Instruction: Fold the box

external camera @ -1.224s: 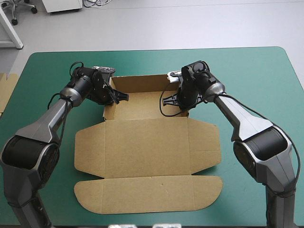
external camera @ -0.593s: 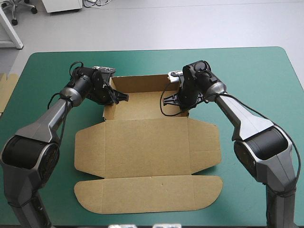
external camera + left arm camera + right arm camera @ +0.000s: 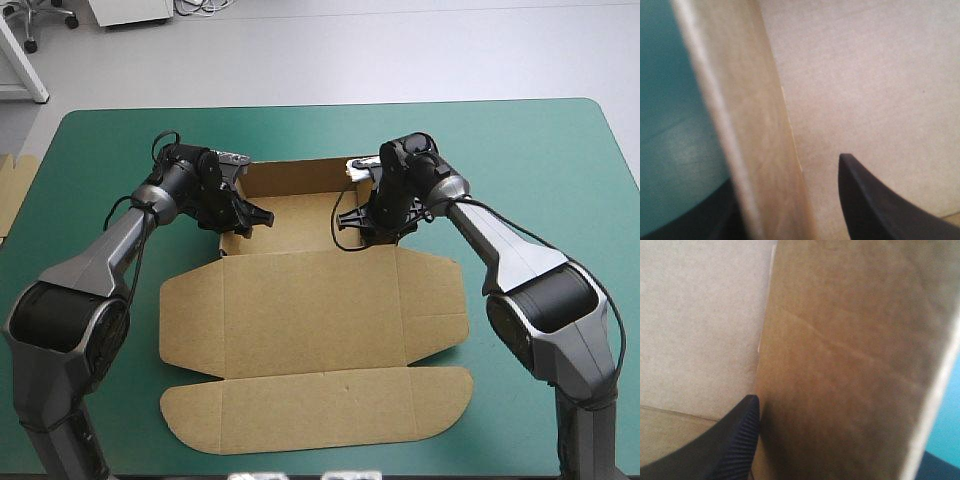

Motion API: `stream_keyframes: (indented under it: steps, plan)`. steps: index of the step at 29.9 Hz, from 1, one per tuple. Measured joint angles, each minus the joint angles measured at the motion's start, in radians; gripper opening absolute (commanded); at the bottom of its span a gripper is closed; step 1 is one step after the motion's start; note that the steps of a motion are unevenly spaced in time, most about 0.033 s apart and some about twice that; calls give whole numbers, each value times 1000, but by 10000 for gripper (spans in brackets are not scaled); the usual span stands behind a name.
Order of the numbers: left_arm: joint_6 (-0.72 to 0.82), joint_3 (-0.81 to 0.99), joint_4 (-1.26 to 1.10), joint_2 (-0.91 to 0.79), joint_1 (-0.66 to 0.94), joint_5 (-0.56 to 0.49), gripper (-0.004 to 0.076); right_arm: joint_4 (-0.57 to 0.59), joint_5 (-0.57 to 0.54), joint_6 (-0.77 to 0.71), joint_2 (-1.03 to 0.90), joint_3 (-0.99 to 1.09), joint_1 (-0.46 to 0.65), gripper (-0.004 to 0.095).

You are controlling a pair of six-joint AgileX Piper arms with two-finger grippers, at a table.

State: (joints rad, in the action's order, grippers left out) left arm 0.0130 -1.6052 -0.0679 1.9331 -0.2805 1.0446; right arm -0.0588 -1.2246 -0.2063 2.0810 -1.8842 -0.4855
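- The teal-green cover (image 3: 560, 150) carries the brown box (image 3: 310, 310) at its middle; a strip of more board (image 3: 12, 190) shows at the table's left edge.
- The box's far part stands as a tray with walls raised. Its near panels and lid lie flat.
- The left gripper (image 3: 250, 215) loosely straddles the tray's left wall (image 3: 755, 125), one black finger (image 3: 880, 200) inside.
- The right gripper (image 3: 360, 218) loosely straddles the right wall (image 3: 840, 365), its inner finger (image 3: 725, 445) touching the board.
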Motion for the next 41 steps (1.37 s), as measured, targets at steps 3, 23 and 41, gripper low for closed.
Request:
stream_keyframes:
  steps: [3,23,41]
  plan:
    - [0,-31,-8,3,-2,14,368,-1,-2,0,0,-4,0,496]
    - [0,-177,45,4,-3,91,368,31,-20,19,3,-155,2,496]
    - [0,-294,46,4,-3,171,368,-6,-19,15,-58,-158,84,496]
